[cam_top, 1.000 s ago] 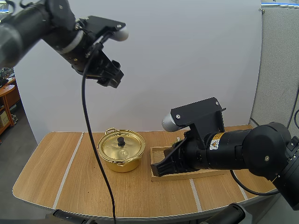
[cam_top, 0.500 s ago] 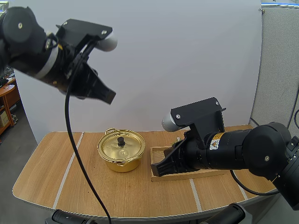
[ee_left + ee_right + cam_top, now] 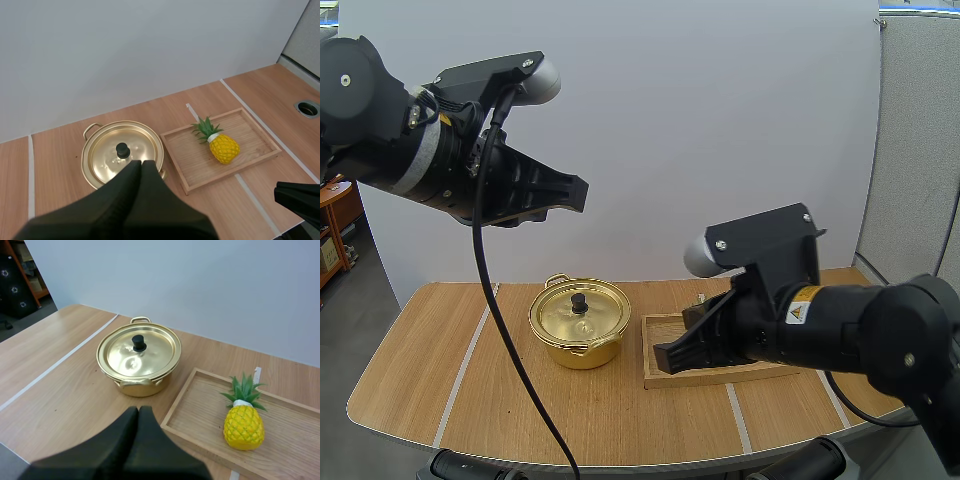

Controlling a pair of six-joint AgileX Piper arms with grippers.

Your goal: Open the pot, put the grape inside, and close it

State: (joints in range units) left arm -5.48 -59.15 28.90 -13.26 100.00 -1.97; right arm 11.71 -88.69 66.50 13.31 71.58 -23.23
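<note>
Both closed on nothing, left gripper [image 3: 575,190] hangs high above the lidded pot [image 3: 579,320], right gripper [image 3: 665,355] low beside it, over the tray [image 3: 656,326].

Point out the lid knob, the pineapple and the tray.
lid knob [image 3: 139,343], right wrist view, its black top.
pineapple [image 3: 243,427], right wrist view, its yellow body.
tray [image 3: 200,405], right wrist view, its bare floor.

High view looked forward and down over bench [image 3: 420,390] from behind. Wrist views looked down, left one farther off; all shared pot [image 3: 139,357] and tray [image 3: 250,137].
</note>
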